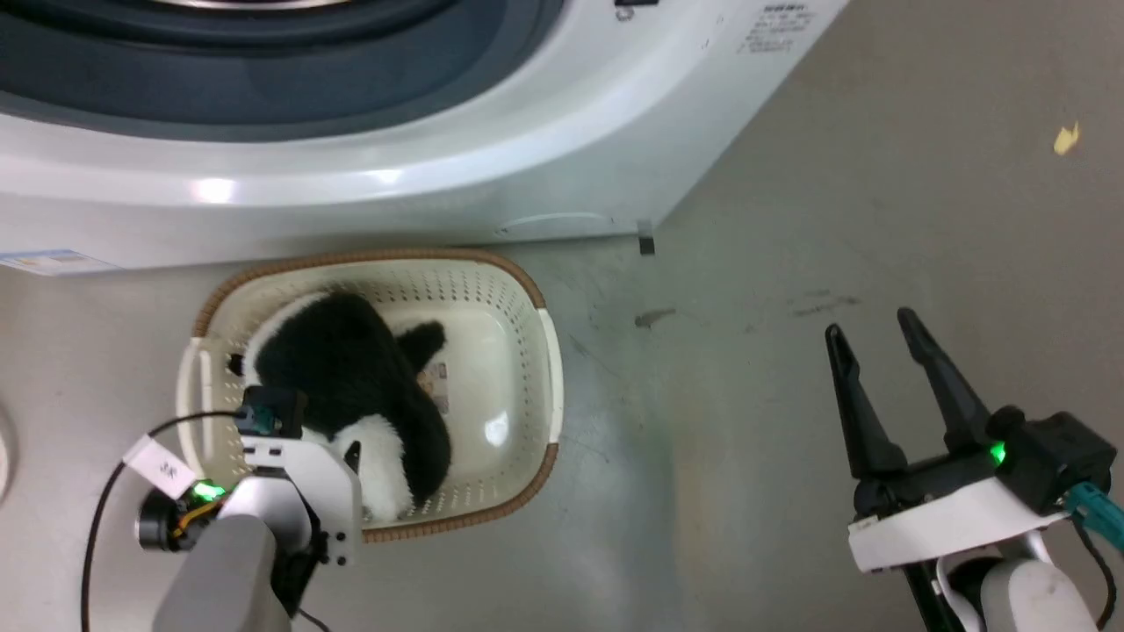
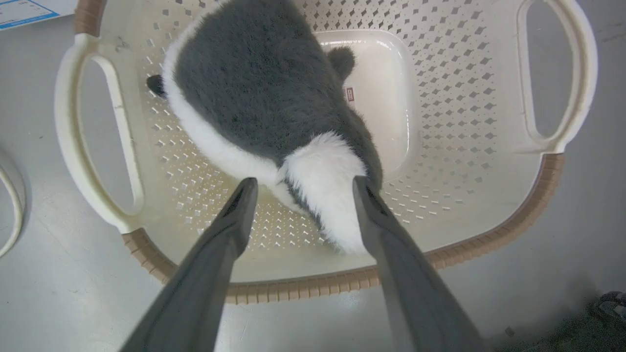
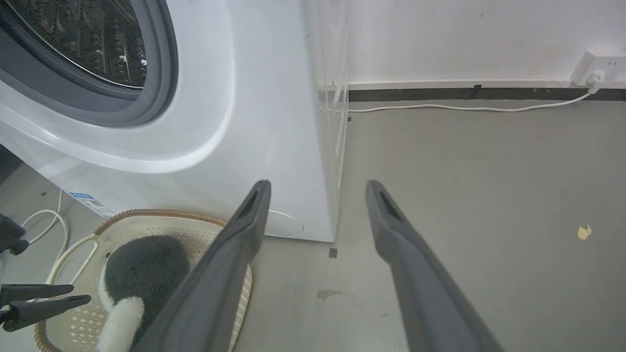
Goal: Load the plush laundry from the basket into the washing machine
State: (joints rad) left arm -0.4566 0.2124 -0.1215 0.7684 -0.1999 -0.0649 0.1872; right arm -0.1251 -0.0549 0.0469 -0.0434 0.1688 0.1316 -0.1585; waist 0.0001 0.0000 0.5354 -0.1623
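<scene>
The basket (image 1: 527, 290), cream with a brown rim, stands on the floor right in front of the washing machine (image 1: 527, 132). In it lies the plush laundry (image 1: 351, 377), dark fur up with a white edge. My left gripper (image 2: 303, 186) hangs open over the basket's near end, its fingertips either side of a white fluffy part of the plush (image 2: 254, 88). In the head view its wrist covers the fingers. My right gripper (image 1: 871, 329) is open and empty above the bare floor, to the right of the basket. The right wrist view shows the steel drum (image 3: 88, 44) and grey seal (image 3: 146, 98).
Along the wall a white cable (image 3: 440, 108) runs to a socket (image 3: 599, 66). A yellow scrap (image 1: 1066, 139) lies on the grey floor at the right. Left of the basket, a white cable loop (image 3: 54, 220) rests on the floor.
</scene>
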